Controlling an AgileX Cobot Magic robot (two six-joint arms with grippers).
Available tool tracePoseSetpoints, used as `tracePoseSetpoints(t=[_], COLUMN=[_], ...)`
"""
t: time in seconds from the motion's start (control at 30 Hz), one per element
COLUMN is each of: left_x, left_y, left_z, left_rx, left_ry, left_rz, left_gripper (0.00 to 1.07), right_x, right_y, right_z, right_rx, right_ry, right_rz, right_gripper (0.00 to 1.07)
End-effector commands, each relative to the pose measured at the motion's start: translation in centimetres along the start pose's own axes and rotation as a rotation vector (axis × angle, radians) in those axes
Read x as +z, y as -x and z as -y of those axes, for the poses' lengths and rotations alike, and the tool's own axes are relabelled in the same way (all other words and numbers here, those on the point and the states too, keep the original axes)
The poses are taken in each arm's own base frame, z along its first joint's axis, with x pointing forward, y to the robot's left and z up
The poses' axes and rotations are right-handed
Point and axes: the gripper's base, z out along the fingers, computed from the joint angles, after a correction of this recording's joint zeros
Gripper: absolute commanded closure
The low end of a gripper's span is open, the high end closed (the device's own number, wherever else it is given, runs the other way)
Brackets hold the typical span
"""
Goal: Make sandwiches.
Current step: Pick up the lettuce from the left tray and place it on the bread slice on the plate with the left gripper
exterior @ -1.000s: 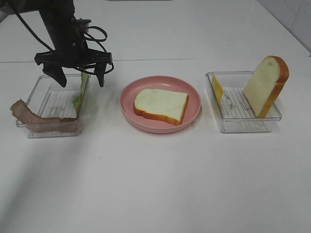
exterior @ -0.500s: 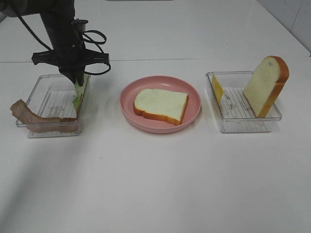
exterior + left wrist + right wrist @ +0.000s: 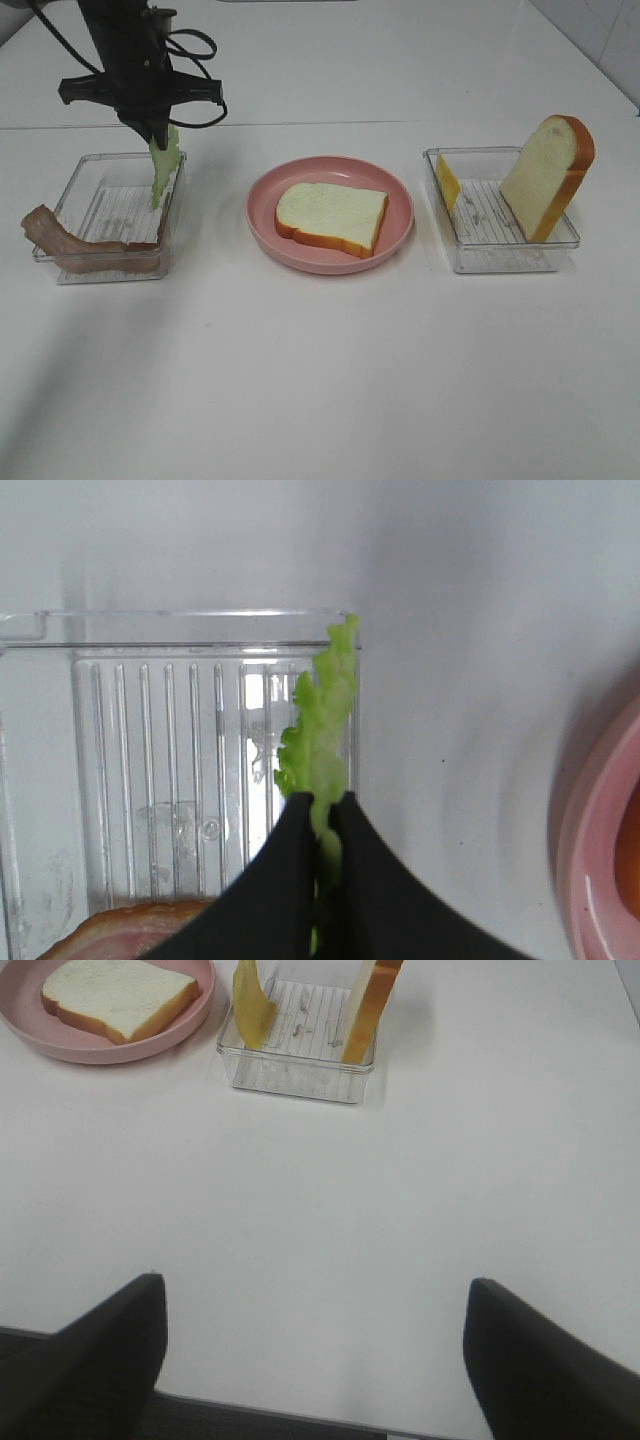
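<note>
From the high camera I see the left gripper (image 3: pixel 157 138) pinched shut on the top of the lettuce leaf (image 3: pixel 163 170). The leaf hangs at the plate-side wall of the left tray (image 3: pixel 75 190), where the bacon (image 3: pixel 60 240) lies. My left wrist view shows both fingers (image 3: pixel 270 900) pressed onto the leaf. The right gripper (image 3: pixel 312 1290) shows only in its own wrist view, jaws wide apart over the table (image 3: pixel 320 1180), holding nothing. One bread slice (image 3: pixel 330 215) lies on the pink plate (image 3: pixel 262 225). The other slice (image 3: pixel 547 175) leans upright near the cheese (image 3: pixel 447 182) in the right tray (image 3: pixel 500 258).

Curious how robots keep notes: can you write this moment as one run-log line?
left gripper: shut on lettuce, hanging over tray | right gripper: open, empty | plate: one bread slice
</note>
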Motion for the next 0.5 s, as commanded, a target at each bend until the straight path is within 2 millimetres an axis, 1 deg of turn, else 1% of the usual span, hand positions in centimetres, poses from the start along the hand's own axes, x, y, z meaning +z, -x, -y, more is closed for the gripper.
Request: tracePoseSetpoints(t=[0.03,0.07,0.1,0.13,0.17,0.27,0.3,0.33,0.43,0.5], left_x=[-2.2,-3.8,-3.8,-4.5,-5.8,-6.3,-7.6,-8.3,-8.5,-8.7], left_y=[0.6,1.0,1.0,1.2,1.5,1.6,1.7,1.8,1.8,1.2], left_z=[0.3,0.7,0.7,1.0,1.5,1.8,2.7,3.6,3.9,6.2], left_rx=[0.014,0.027,0.027,0.035,0.037,0.036,0.034,0.035,0.036,0.086], left_ry=[-0.016,-0.049,-0.049,-0.074,-0.128,-0.152,-0.209,-0.266,-0.288,-0.38], left_rz=[0.012,0.025,0.025,0.033,0.058,0.071,0.098,0.125,0.131,0.145], left_gripper=[1.07,1.07,1.07,1.07,1.07,1.07,1.07,1.07,1.07,1.07], right_x=[-0.3,-0.3,-0.3,-0.3,-0.3,-0.3,-0.3,-0.3,-0.3,-0.3], right_y=[-0.3,-0.3,-0.3,-0.3,-0.3,-0.3,-0.3,-0.3,-0.3,-0.3], right_z=[-0.1,-0.1,-0.1,-0.1,-0.1,-0.1,-0.1,-0.1,-0.1,-0.1], right_rx=[-0.005,-0.005,-0.005,-0.005,-0.005,-0.005,-0.005,-0.005,-0.005,-0.005], right_ry=[0.001,0.001,0.001,0.001,0.001,0.001,0.001,0.001,0.001,0.001], right_rz=[0.036,0.036,0.036,0.036,0.036,0.036,0.036,0.036,0.036,0.036], right_gripper=[0.27,0.27,0.27,0.27,0.27,0.27,0.27,0.27,0.27,0.27])
